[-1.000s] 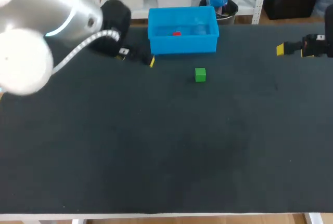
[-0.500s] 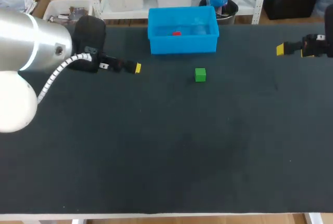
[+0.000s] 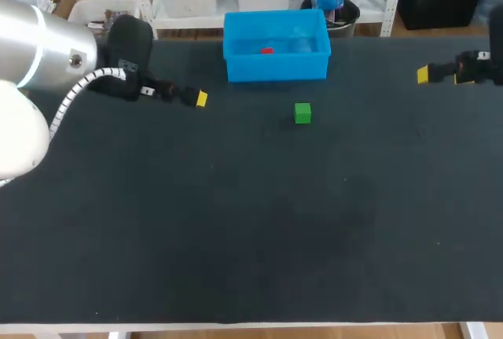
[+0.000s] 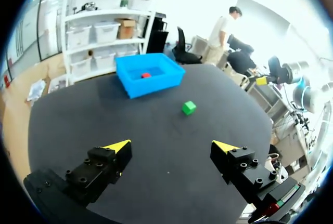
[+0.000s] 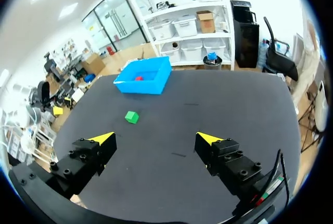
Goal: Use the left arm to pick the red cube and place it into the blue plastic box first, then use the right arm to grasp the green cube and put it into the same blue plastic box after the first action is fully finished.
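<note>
Red cube [image 3: 267, 50] inside blue plastic box [image 3: 275, 69]; green cube [image 3: 302, 113] on worktop [image 3: 236, 229] near box front. Left end effector [image 4: 174, 145] open, empty, clear of box. Right end effector [image 5: 156, 137] open, well apart from green cube: best approach from above, straddle flat faces, centre before closing.

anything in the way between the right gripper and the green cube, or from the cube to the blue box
Nothing visible. Only table lies between the right gripper and the green cube, and between the cube and the blue box. The left gripper sits off to the cube's other side, clear of both paths.
</note>
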Robot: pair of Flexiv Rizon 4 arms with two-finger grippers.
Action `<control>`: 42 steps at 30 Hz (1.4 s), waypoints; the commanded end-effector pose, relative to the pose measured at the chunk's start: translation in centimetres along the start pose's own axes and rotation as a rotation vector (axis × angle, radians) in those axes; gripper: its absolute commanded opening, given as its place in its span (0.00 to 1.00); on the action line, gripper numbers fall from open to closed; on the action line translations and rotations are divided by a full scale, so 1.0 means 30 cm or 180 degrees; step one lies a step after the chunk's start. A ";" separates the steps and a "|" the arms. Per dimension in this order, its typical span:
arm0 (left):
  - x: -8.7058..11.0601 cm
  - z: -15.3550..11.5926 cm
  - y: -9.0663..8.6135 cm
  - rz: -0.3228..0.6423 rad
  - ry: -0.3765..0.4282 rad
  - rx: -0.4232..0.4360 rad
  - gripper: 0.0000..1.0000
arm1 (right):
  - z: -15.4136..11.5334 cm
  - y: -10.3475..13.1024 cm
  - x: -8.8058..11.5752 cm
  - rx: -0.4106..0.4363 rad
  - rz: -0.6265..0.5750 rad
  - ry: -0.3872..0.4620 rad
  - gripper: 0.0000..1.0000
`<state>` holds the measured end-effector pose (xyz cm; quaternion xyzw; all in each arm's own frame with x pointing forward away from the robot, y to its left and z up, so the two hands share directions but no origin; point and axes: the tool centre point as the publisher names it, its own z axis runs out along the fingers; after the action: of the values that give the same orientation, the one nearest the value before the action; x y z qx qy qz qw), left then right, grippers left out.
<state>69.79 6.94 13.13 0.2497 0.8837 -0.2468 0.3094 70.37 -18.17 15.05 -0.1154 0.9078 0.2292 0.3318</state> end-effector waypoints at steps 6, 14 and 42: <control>-0.002 -0.002 0.002 0.0001 0.0004 0.0003 1.00 | 0.076 0.152 -0.083 0.0691 -0.0286 0.0237 1.00; -0.002 -0.002 0.002 0.0001 0.0004 0.0003 1.00 | 0.137 0.245 -0.118 0.1058 -0.0431 0.0369 1.00; -0.002 -0.002 0.002 0.0001 0.0004 0.0003 1.00 | 0.189 0.300 -0.110 0.1367 -0.0370 0.0543 1.00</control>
<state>69.86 6.82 13.21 0.2492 0.8852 -0.2444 0.3076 72.39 -9.02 16.43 -0.1384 0.9457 0.0827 0.2821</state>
